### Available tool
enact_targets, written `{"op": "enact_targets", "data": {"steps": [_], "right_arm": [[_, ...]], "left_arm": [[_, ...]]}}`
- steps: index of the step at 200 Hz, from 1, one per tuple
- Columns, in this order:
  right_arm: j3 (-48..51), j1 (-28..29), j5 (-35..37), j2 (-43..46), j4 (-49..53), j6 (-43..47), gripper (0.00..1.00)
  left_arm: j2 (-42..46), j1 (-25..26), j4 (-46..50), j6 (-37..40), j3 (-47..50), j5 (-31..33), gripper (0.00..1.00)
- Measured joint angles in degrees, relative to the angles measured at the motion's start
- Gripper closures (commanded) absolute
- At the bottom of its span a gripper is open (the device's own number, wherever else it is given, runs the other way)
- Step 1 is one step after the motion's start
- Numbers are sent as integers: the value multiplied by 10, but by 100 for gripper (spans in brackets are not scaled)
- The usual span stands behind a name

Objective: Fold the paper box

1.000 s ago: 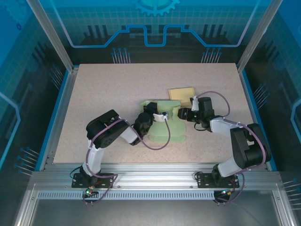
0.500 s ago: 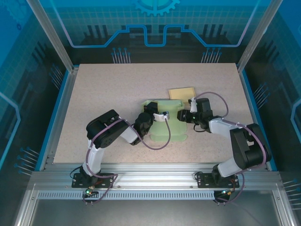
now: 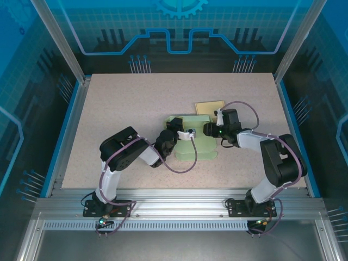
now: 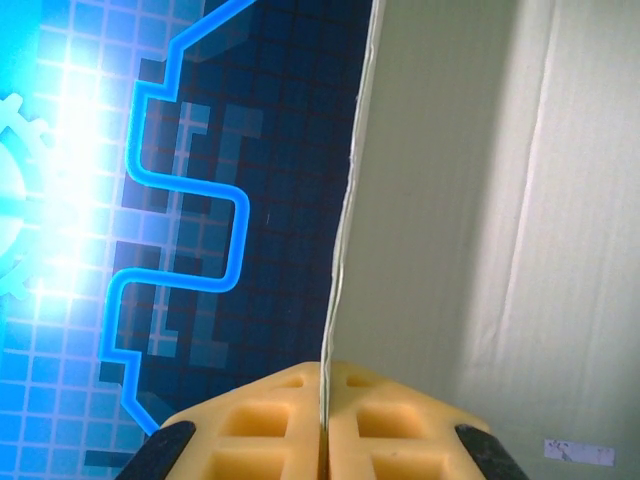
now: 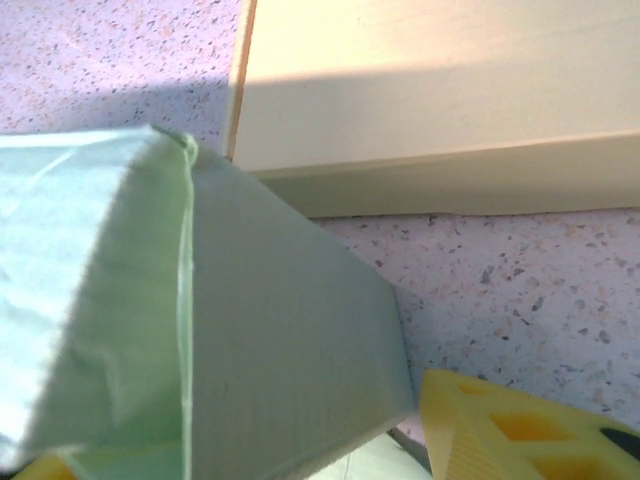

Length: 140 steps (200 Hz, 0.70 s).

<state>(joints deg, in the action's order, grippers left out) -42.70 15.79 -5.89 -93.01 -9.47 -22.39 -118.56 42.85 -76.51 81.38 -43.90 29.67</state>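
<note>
- Just right of the table's middle, I see the pale green paper box (image 3: 191,142) lying partly folded on the speckled table (image 3: 125,109), with both arms reaching in to it.
- The box's far edge stands up as a low wall. A flatter panel spreads out toward the near side.
- The left gripper (image 3: 187,135) comes in from the left at the box's top edge.
- On the left wrist camera, its yellow pads (image 4: 260,420) are pressed together on a thin sheet edge of the box (image 4: 480,200). That sheet rises straight up out of the pinch.
- Behind that sheet I see the blue lit enclosure wall (image 4: 150,200).
- The right gripper (image 3: 209,130) meets the box at its right end, pointing left.
- On the right wrist camera, the right gripper (image 5: 270,450) is spread wide, with a green flap (image 5: 250,330) sitting between its fingers. The right-hand pad (image 5: 500,435) is just beside the flap's corner, and I cannot tell if they touch.
- A tan cardboard box (image 3: 210,107) sits just beyond the green one, to the far right. Up close (image 5: 430,90), its near wall is right next to the flap.
</note>
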Motion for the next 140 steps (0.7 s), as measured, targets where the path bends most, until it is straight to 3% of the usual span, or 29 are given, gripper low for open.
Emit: {"op": "enact_targets", "data": {"steps": [83,127,140], "right_arm": [[1,51,123,-12,-65,15,62],[-1,70,177,-32,-76,14,77],[-1,77,199,-41,-77,10,82]], "left_arm": [[0,0,1,-4,0,-8,90],[3,0,5,-18,0,-11,89],[12,0,17,-30,2,-13,80]]}}
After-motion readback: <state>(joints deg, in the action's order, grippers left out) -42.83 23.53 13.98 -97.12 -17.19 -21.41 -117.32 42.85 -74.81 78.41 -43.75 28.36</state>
